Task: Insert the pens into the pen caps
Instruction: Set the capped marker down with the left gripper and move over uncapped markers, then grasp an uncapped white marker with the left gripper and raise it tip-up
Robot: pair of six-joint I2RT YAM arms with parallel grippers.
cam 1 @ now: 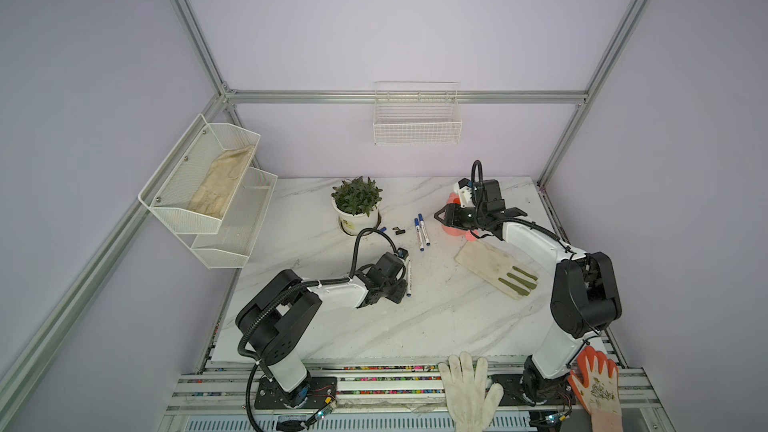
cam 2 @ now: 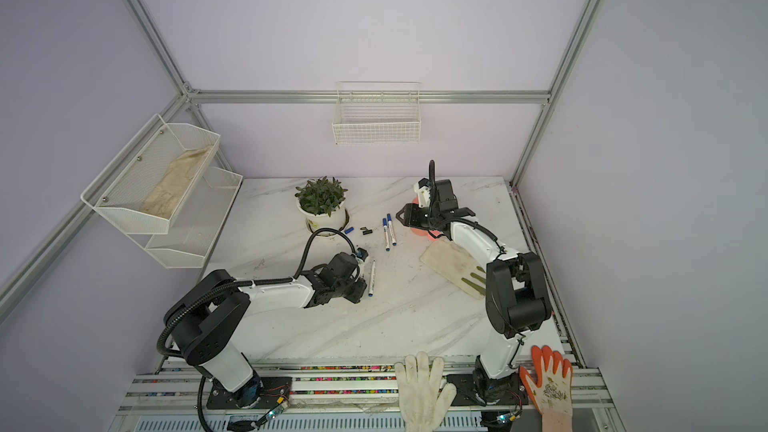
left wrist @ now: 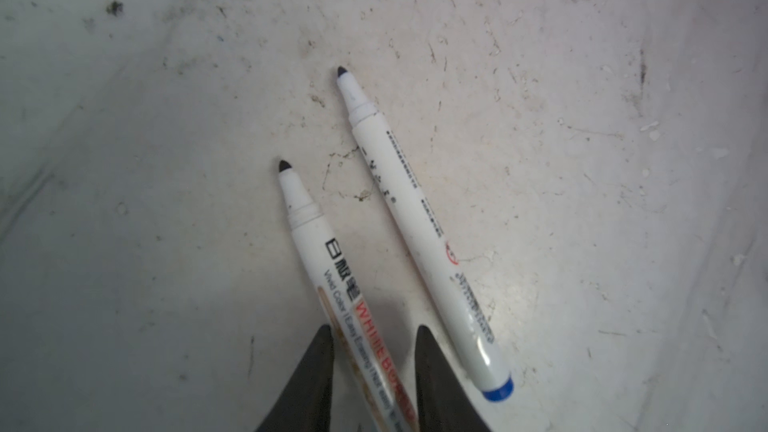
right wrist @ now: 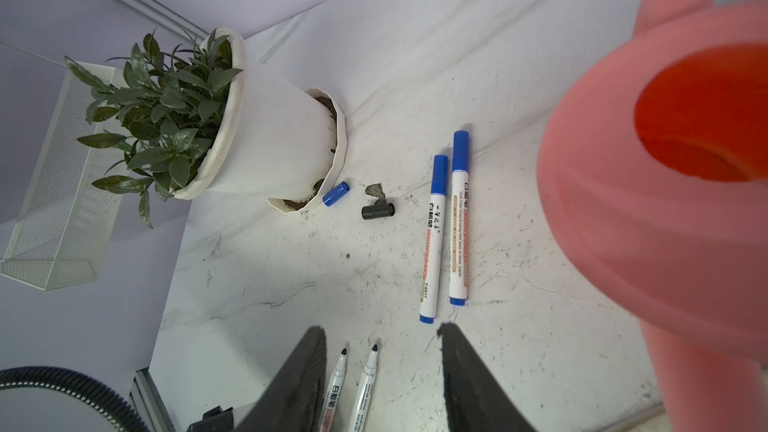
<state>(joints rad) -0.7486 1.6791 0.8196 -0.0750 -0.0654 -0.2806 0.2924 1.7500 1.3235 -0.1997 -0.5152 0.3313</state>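
As seen from its wrist camera, the left gripper (left wrist: 374,328) straddles the barrel of an uncapped pen (left wrist: 328,259) printed WHITE BOARD. Its jaws stand a little apart on either side, and whether they pinch the barrel cannot be told. Just beside this, clear of the fingers (left wrist: 432,380), a second uncapped pen (left wrist: 419,218) with a blue end lies flat on the marble table (left wrist: 582,201). Both dark nibs point away from the gripper. In both top views the pair sits near the middle of the table, under the left wrist. The right gripper (right wrist: 382,327) hangs above the table with its jaws wide apart and nothing between them. Below it, two capped pens (right wrist: 434,238) lie side by side, their blue caps toward the back wall. A loose blue cap (right wrist: 336,193) lies at the foot of the potted plant (right wrist: 266,135). A black cap (right wrist: 377,211) lies just beside a brownish scrap (right wrist: 375,189), between the plant and the capped pens. A pink vessel (right wrist: 644,209) with a red interior fills the right side of the right wrist view. A glove (cam 1: 494,270) lies flat on the table by the right arm.
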